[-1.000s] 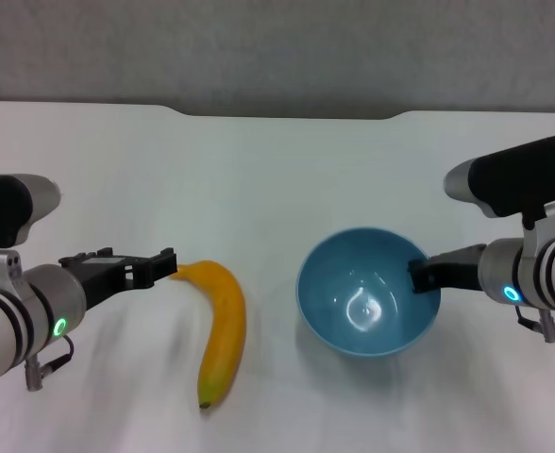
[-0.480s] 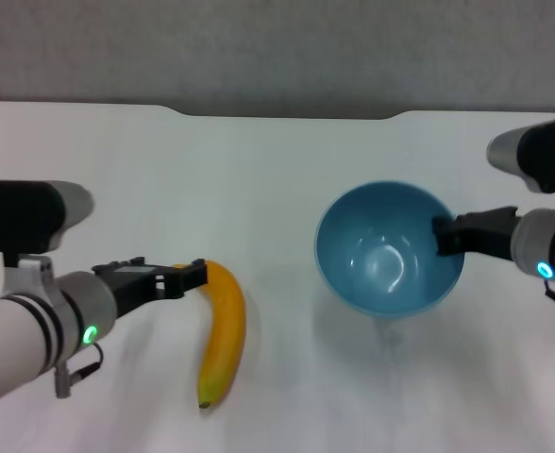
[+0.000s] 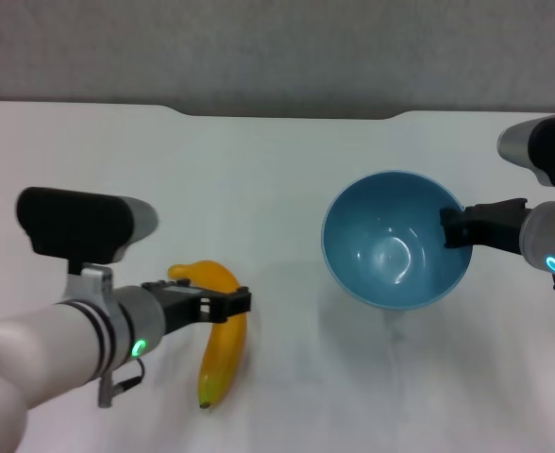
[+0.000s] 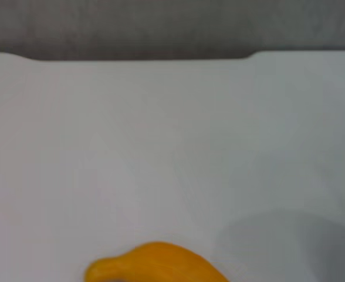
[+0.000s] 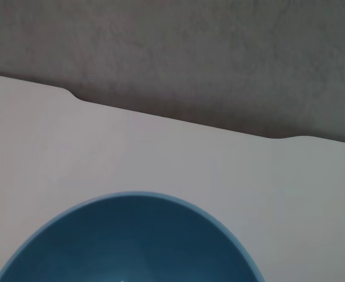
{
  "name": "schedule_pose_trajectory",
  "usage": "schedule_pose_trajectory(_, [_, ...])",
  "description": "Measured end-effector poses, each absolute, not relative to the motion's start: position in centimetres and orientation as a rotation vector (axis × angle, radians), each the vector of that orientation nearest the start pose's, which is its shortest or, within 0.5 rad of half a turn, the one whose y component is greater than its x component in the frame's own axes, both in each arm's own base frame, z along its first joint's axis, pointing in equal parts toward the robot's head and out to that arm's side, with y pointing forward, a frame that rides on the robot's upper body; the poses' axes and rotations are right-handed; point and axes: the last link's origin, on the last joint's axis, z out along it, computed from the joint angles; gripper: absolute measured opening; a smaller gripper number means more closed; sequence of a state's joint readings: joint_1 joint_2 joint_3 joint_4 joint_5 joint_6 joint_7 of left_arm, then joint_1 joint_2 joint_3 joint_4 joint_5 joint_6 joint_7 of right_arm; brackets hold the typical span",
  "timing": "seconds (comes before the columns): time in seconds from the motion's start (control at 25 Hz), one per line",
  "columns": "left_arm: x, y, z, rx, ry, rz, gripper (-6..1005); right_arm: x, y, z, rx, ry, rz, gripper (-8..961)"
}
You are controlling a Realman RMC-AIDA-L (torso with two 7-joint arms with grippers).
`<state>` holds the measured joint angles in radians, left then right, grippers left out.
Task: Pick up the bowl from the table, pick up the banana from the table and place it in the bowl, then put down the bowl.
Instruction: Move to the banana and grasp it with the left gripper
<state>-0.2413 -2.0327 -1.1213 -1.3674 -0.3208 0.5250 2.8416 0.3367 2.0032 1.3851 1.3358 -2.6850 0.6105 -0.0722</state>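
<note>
The light blue bowl (image 3: 391, 250) hangs tilted above the white table (image 3: 277, 160), its shadow on the tabletop below. My right gripper (image 3: 450, 227) is shut on the bowl's right rim. In the right wrist view the bowl (image 5: 131, 247) is close up. The yellow-orange banana (image 3: 223, 359) lies on the table at the front left, dark tip toward me. My left gripper (image 3: 232, 304) is open and reaches across the banana's upper half from the left. The banana's curved end (image 4: 155, 264) shows in the left wrist view.
The table's far edge has a shallow notch (image 3: 287, 115) with a grey wall behind it. Bare white tabletop lies between the banana and the bowl.
My right gripper has lifted the bowl up and to the right off the table. My left gripper has moved right, from beside the banana's stem end to across the banana.
</note>
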Motion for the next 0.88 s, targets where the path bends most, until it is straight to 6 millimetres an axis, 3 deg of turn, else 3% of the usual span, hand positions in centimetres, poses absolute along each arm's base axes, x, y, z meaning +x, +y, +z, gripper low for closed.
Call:
schedule_pose_trajectory(0.36, [-20.7,33.5,-8.9,-2.116,-1.130,-0.139,874,21.3,38.1,-1.4,-2.064,0.910,0.113,35])
schedule_pose_trajectory(0.88, [-21.9,33.8,-9.4,-2.095,-1.182,-0.115,872,20.8,38.2,-1.3,-2.068,0.899,0.127,35])
